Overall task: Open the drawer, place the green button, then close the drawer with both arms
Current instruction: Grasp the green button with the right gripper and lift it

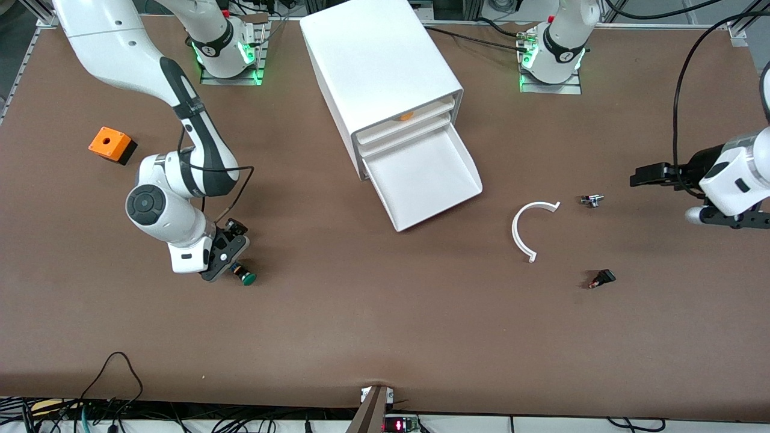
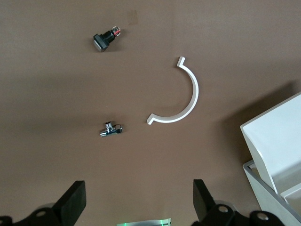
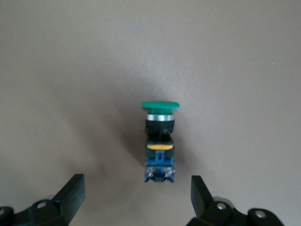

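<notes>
**With Drawer Open, Button Pickup Is Next**

While the drawer (image 1: 428,180) stands pulled out from the cabinet (image 1: 379,66), its white tray bare, the button (image 1: 243,275) lies on its side on the table (image 1: 385,337), toward the right arm's end and nearer the front camera than the cabinet. The right pincer (image 1: 233,264) hangs low over it with jaws apart; in the right wrist view the button (image 3: 159,143) sits ahead of the two fingertips (image 3: 70,193), touching neither, green cap pointing away from the wrist.

The step in hand appears to be the grasp. To do it well:
- Line up before descending; the body is still ahead of the fingertips and right of the jaws' middle.
- Clamp across the black-and-blue body, not the cap, which is wider and would likely slip.
- Settle close to the table before closing.

The left pincer (image 1: 646,176) waits over the table at the left arm's end, jaws apart, holding nothing. A white arc (image 1: 528,228), a small metal fitting (image 1: 592,200) and a black switch (image 1: 602,278) lie near it; an orange box (image 1: 110,145) sits well apart from the button. None obstructs the carry to the drawer.
</notes>
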Action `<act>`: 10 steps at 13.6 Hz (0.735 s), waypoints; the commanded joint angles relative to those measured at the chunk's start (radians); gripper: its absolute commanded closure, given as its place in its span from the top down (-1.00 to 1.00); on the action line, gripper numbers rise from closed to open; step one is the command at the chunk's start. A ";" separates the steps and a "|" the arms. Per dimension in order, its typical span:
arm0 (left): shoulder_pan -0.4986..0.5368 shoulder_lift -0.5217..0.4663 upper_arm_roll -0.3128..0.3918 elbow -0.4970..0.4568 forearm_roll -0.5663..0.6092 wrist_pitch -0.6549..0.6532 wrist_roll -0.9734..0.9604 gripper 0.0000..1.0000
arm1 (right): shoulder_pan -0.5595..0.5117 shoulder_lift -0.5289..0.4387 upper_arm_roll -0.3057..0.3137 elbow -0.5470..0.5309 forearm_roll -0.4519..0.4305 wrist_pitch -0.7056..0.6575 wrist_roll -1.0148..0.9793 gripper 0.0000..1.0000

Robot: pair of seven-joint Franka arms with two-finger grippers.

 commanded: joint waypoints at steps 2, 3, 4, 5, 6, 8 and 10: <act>0.032 -0.036 -0.010 -0.018 0.037 -0.009 0.012 1.00 | 0.001 0.035 -0.001 0.002 0.003 0.082 -0.046 0.95; 0.032 -0.055 -0.018 -0.022 0.092 -0.013 0.030 1.00 | 0.001 0.046 -0.001 0.002 0.003 0.099 -0.056 0.93; 0.032 -0.071 -0.023 -0.028 0.130 -0.014 0.046 1.00 | 0.001 0.057 -0.003 0.002 0.003 0.110 -0.059 0.85; 0.032 -0.082 -0.023 -0.024 0.147 -0.022 0.055 1.00 | 0.001 0.060 -0.001 0.002 0.003 0.118 -0.059 0.72; 0.032 -0.091 -0.024 -0.021 0.150 -0.025 0.073 1.00 | 0.001 0.059 -0.003 0.002 0.003 0.116 -0.059 0.34; 0.029 -0.095 -0.032 -0.019 0.170 -0.020 0.098 1.00 | -0.001 0.059 -0.003 0.002 0.003 0.116 -0.067 -0.29; 0.026 -0.090 -0.038 -0.018 0.178 -0.011 0.098 1.00 | -0.002 0.060 -0.003 0.007 0.003 0.116 -0.077 -0.62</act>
